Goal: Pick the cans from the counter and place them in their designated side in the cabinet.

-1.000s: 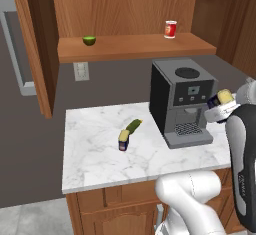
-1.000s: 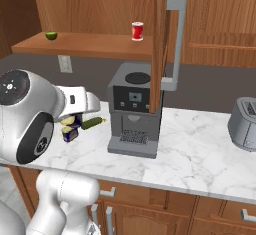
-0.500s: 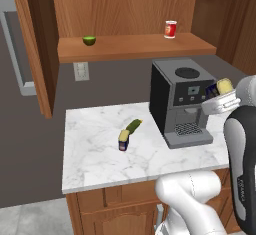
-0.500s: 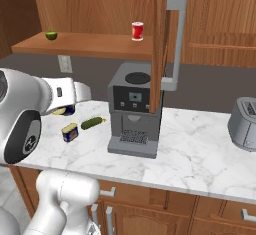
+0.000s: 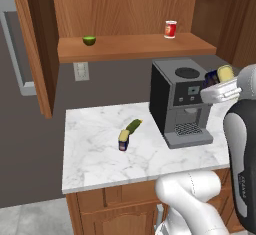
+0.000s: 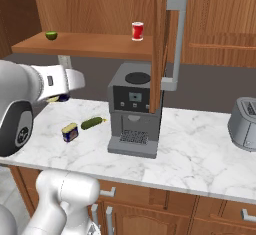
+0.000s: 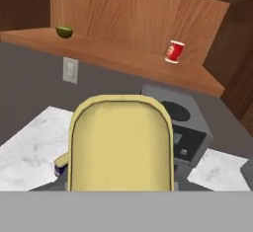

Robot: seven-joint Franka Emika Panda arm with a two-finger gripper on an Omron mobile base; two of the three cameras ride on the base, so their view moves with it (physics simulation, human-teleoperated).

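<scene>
My gripper (image 5: 218, 80) is shut on one can (image 5: 226, 72), held in the air to the right of the coffee machine, level with its top. The can's yellow top (image 7: 121, 144) takes up the lower middle of the hand view. From the right base view the can (image 6: 58, 98) peeks out under the white hand. The second can (image 5: 123, 140) stands upright on the marble counter (image 5: 95, 154), also seen as can (image 6: 70, 132). The cabinet shelf (image 5: 135, 47) runs above the counter, its door (image 5: 31, 44) swung open at left.
A green pickle (image 5: 133, 125) lies next to the counter can. A grey coffee machine (image 5: 180, 101) stands under the shelf. On the shelf sit a red-and-white can (image 5: 170, 29) and a lime (image 5: 89, 40). A toaster (image 6: 245, 124) stands far right.
The hand has risen with the can in it, from beside the coffee machine's front to about its top. The counter can and pickle have not moved.
</scene>
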